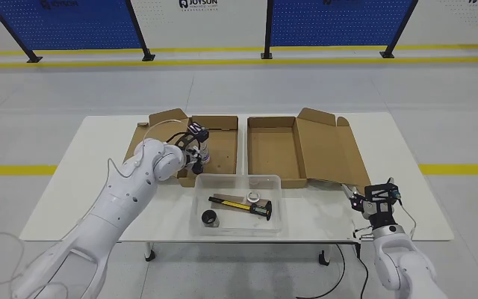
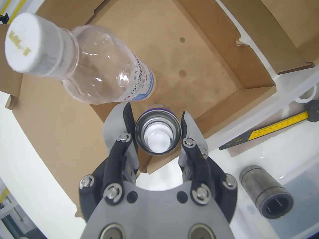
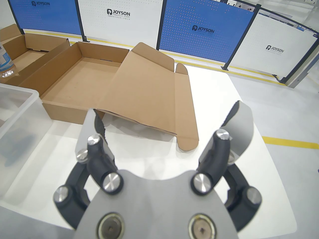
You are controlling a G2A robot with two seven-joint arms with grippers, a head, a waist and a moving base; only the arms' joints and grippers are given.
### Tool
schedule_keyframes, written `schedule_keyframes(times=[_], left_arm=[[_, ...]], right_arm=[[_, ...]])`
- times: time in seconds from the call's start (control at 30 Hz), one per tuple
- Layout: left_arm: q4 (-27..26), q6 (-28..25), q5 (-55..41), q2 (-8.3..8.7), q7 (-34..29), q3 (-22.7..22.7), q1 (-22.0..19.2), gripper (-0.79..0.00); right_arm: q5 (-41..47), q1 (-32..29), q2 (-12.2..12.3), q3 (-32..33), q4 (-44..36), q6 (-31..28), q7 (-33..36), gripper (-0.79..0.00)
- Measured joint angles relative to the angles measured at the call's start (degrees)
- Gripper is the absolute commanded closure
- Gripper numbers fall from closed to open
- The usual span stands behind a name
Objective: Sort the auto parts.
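Auto parts first: nearest you, at 6 o'clock on the table (image 1: 97,164), the clear bin (image 1: 239,224) holds a yellow-and-black caliper (image 1: 240,204), a dark bearing sleeve (image 1: 210,218) and a white ring (image 1: 254,197), so by my count three pieces are left to sort. Out at 4 o'clock the right gripper (image 3: 166,111) hangs above the table's near right corner, jaws spread wide with nothing between them. There's bare tabletop beneath it and the opened lid flap of the right box (image 1: 272,153) just beyond. Now 11 o'clock from the bin: the left gripper (image 2: 156,115) has its jaws pinching a spray can (image 2: 157,135), upright, down inside the left box (image 2: 174,50), right behind the near wall, at the near left corner. That can is in place now, I'd say; the gripper is about to let go. Mind that wall, and mind the clear bottle (image 2: 99,73) standing in the box just beyond the can, near it but apart as far as I can tell. Past the bottle the floor is bare cardboard, good room. At 1 o'clock the right box shows bare floor too.
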Motion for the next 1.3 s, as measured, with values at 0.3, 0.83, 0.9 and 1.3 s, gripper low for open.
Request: schedule_keyframes(times=[0.3,0.83,0.9,1.3], left_arm=[[3.63,-1.06,0.52,-1.03,0.24,0.54,-1.43,-0.357],[3.06,-1.28,1.89,-0.78,0.81,-2.18,-1.03,-0.603],[0.79,-1.34,2.49,-0.32,0.40,-3.16,-0.33,-0.606],[-25.76,-4.51,5.55,4.96,-8.53,-15.24,11.46,-0.730]], right_arm=[[0.00,0.00,0.00,0.00,0.00,0.00,0.00,-0.785],[0.00,0.00,0.00,0.00,0.00,0.00,0.00,-0.785],[0.00,0.00,0.00,0.00,0.00,0.00,0.00,-0.785],[0.00,0.00,0.00,0.00,0.00,0.00,0.00,-0.785]])
